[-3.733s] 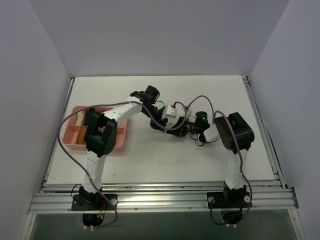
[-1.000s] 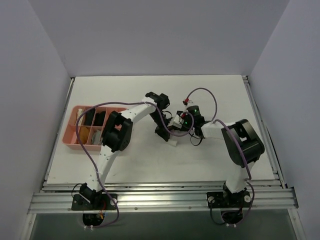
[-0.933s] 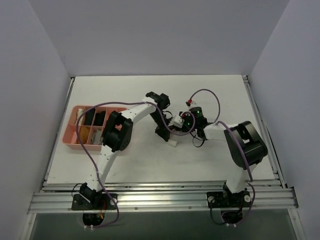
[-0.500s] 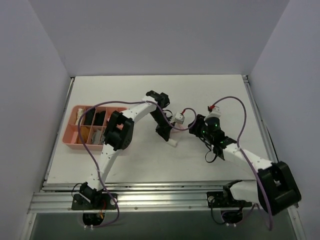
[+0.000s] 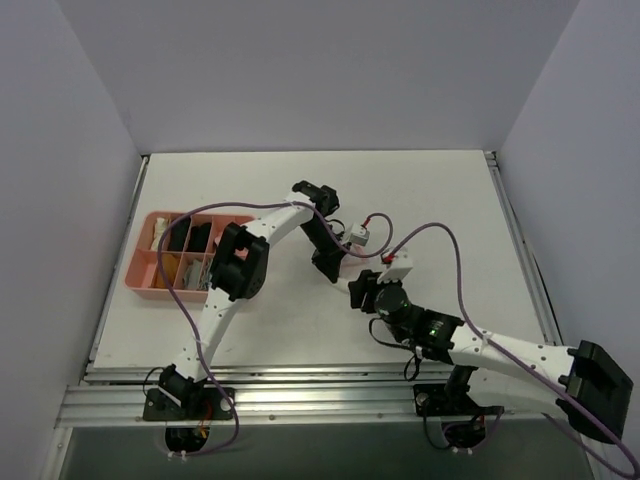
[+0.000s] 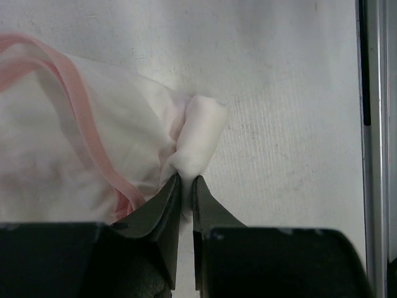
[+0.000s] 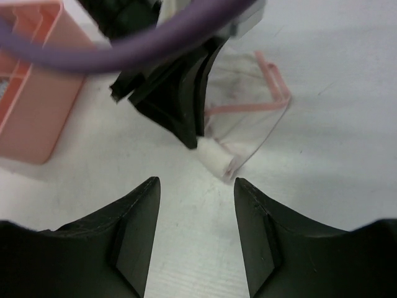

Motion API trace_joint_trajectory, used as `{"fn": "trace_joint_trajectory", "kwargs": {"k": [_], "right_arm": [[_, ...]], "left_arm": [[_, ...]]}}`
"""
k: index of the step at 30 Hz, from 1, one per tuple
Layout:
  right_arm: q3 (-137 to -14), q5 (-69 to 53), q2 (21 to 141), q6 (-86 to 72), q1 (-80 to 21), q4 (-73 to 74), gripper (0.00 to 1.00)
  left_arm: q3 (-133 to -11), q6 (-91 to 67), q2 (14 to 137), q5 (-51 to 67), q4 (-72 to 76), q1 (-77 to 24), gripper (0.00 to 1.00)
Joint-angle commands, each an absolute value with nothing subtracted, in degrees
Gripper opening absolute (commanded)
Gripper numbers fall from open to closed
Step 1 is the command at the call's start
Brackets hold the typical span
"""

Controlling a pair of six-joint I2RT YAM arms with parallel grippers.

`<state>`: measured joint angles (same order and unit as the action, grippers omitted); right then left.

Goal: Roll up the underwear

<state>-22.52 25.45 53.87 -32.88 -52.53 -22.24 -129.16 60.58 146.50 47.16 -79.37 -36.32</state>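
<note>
As seen from the near edge, first meets the right gripper [image 5: 358, 288], well above the table [image 5: 470, 210], fingers [image 7: 139, 211] partly open with nothing between. Pointed toward the far left, at the underwear [image 7: 248, 87], near it but not touching.

Just past those fingers, near the middle of the table: a short, tight white roll [image 7: 217, 160] formed at one edge of the garment (stubby, and almost as pale as the surface under it). Pinched at one end by the left gripper [image 6: 187, 183], fingers [image 6: 161, 208] nearly together on the cloth, coming down on it from the far side.

Beyond the roll, lying flat on the table: the rest of the underwear, thin, white, half see-through, with pink trim [image 6: 80, 112] crossing it and bordering its edge. Partly covered by the left gripper in the top view.

Off to the left, well apart from both grippers: a pink tray [image 5: 140, 290], divided into compartments, holding dark and pale rolled garments [image 5: 198, 235], too small for telling apart piece by piece. Across the top of the right wrist view, a purple cable [image 7: 124, 49], blurred and close to the lens. Farthest back, grey walls [image 5: 300, 70] closing in the table on three sides.
</note>
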Motion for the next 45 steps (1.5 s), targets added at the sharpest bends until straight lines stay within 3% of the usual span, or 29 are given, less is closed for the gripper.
{"fn": "trace_joint_trajectory", "kwargs": {"k": [1,4,6,11,16,26,42,45], "right_arm": [[-25.5,36.5,59.3,-31.7,-63.0,-20.3,0.47],[-28.0,41.7,65.7,-28.5,-70.3,-21.8,0.47],[-30.6,37.6,70.5,-19.7,-70.8,-24.0,0.46],[-50.2,37.4,89.6,-3.2,-69.3,-7.3,0.43],[-57.6,19.4,98.3,10.9,-59.9,2.5,0.43],[-55.0,18.6,100.6,23.5,-56.7,1.2,0.43],[-50.4,19.1,101.9,29.5,-52.2,-4.6,0.42],[-49.6,18.3,102.4,30.3,-52.0,-5.2,0.38]], "left_arm": [[-128.7,61.5,151.3,40.3,-94.8,-36.7,0.1],[-129.1,61.2,151.9,40.3,-94.8,-36.6,0.1],[-129.0,61.1,151.9,40.0,-94.8,-36.7,0.11],[-128.7,60.6,151.7,39.0,-94.8,-36.6,0.11],[-128.8,59.9,152.3,38.1,-94.8,-36.4,0.11],[-128.8,59.2,152.7,37.3,-94.8,-36.4,0.11],[-128.4,59.0,153.0,36.7,-94.8,-36.5,0.11],[-128.8,58.7,153.0,36.6,-94.8,-36.4,0.11]]}}
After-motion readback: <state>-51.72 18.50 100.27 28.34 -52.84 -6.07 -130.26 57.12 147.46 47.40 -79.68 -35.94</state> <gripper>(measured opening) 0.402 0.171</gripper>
